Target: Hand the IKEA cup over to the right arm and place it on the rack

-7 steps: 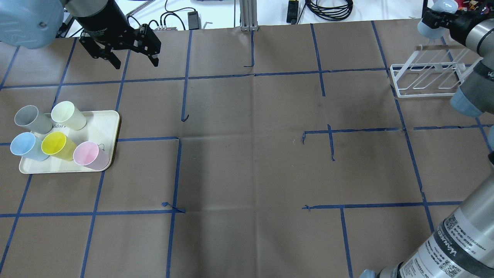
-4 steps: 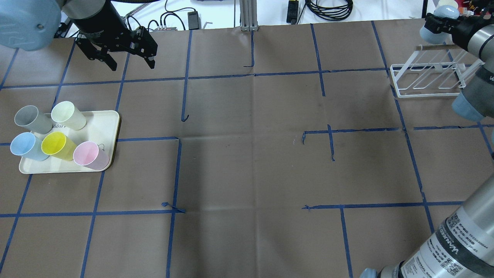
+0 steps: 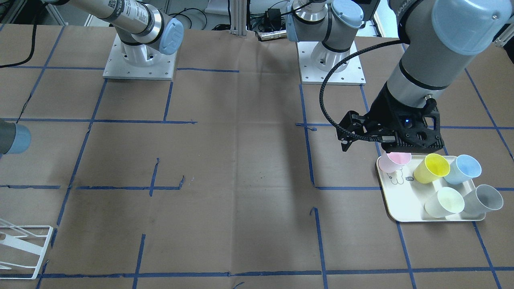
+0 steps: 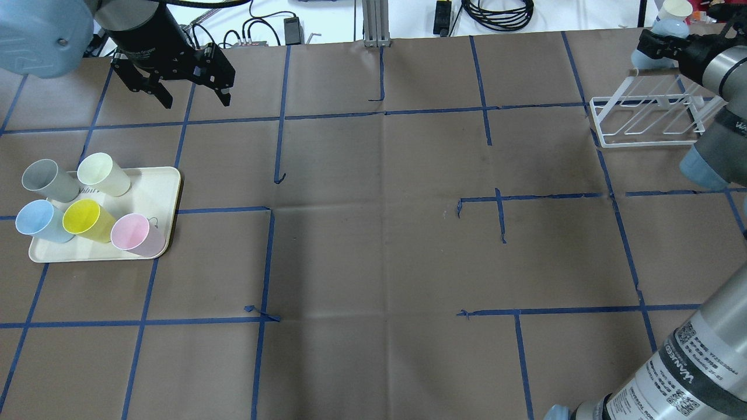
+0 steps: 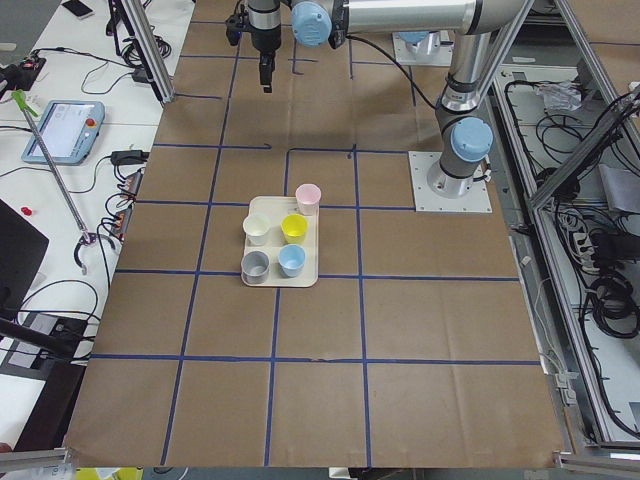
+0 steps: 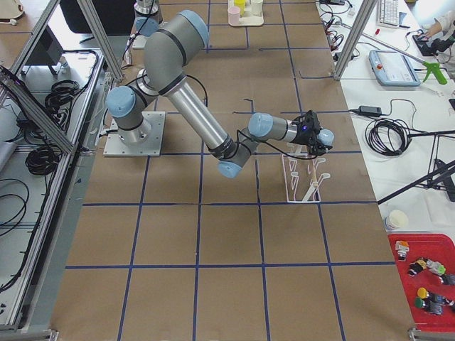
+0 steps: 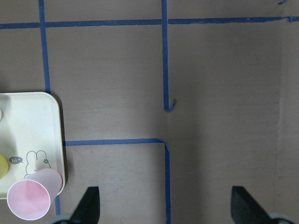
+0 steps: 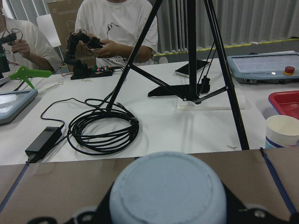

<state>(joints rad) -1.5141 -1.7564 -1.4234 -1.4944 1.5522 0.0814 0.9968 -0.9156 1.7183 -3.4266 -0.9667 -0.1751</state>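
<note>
My right gripper (image 4: 662, 44) is shut on a pale blue IKEA cup (image 4: 646, 55), held in the air just beyond the top bar of the white wire rack (image 4: 648, 119) at the table's far right. In the right wrist view the cup's round base (image 8: 168, 191) fills the lower middle. The side view shows the cup (image 6: 325, 136) above the rack (image 6: 302, 177). My left gripper (image 4: 195, 98) hangs open and empty over the far left of the table, beyond the tray. Its fingers (image 7: 88, 205) frame bare paper.
A cream tray (image 4: 157, 186) at the left holds several cups, the pink cup (image 4: 135, 233) nearest the centre. A paper cup (image 8: 285, 130), a cable coil (image 8: 103, 130) and a tripod stand on the white table beyond. People sit there.
My left gripper has drifted a little left and toward the table's near edge, still open. My right gripper has shifted slightly with the blue cup near the rack's top bar.
</note>
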